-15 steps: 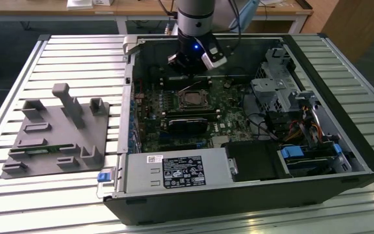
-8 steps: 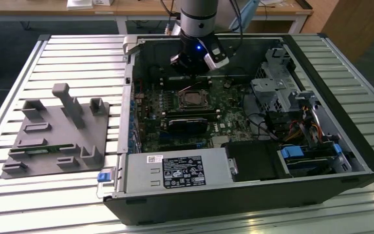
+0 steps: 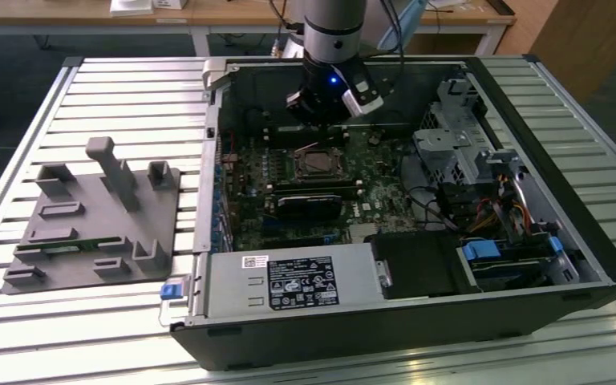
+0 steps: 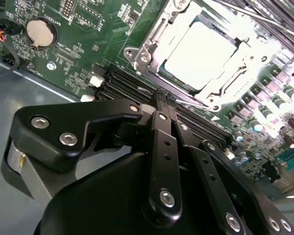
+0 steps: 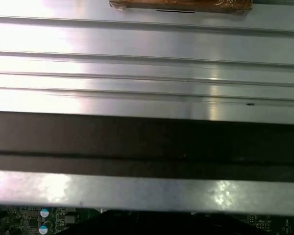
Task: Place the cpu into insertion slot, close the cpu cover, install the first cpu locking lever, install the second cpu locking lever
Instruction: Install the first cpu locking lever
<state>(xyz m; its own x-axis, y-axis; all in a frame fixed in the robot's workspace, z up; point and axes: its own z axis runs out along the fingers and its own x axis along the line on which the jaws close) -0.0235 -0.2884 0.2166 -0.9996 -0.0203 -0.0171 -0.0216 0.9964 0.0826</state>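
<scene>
A: Status? The cpu (image 4: 198, 51) sits in the insertion slot (image 3: 316, 166) on the green board; the cpu cover (image 4: 152, 36) lies around it, apparently down.

B: Gripper (image 4: 161, 105) hangs above the memory slots just beside the socket, fingers pressed together, holding nothing.

A: Judged step: locking levers. Next move calls for a precise hook on a thin lever beside the frame.

Open black computer case (image 3: 597, 265) is lying on a slatted metal table (image 3: 30, 160). Grey fixture tray (image 3: 94, 220) is sitting on the slats at the exterior view's left. Coin battery (image 4: 41, 31) is sitting on the green board in the second wrist view.
</scene>
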